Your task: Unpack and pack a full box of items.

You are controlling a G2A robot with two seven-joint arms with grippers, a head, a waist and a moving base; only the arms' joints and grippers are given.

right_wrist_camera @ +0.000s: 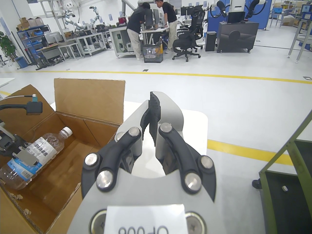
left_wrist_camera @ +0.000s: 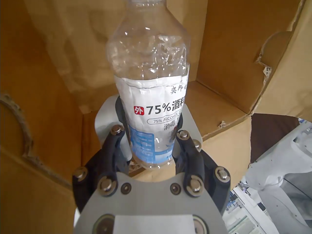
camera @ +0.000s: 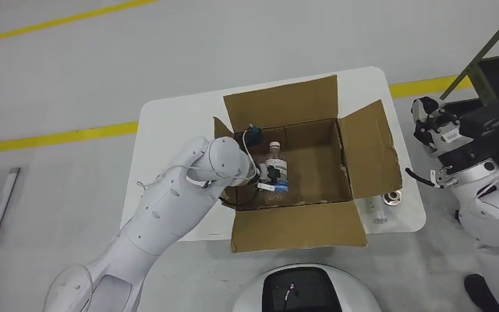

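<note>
Left wrist view: the left claw (left_wrist_camera: pixel 151 132) is clenched on a clear plastic bottle (left_wrist_camera: pixel 148 57), which is gripped at its lower, labelled part between the two fingers. The white cap is pointed away from the claw. Brown walls of the open cardboard box (left_wrist_camera: pixel 48 49) are seen around and beyond the claw.

From the top view, the left claw (camera: pixel 269 181) is seen inside the box (camera: pixel 320 168), with the bottle (camera: pixel 274 168) stretched out ahead of it towards the far wall. In the right wrist view the bottle (right_wrist_camera: pixel 41 152) is seen tilted, base low near the box floor; whether it touches cannot be told.

The box is carried by a white counter (camera: pixel 171 132). Well apart from the left claw, past the box's opposite side flap, a small round object (camera: pixel 392 198) and a small clear container (camera: pixel 376 209) are laid on the counter.

The right claw (right_wrist_camera: pixel 152 115) is clenched on nothing, its ribbed pads pressed together, and is held outside the box, well apart from the left claw.
</note>
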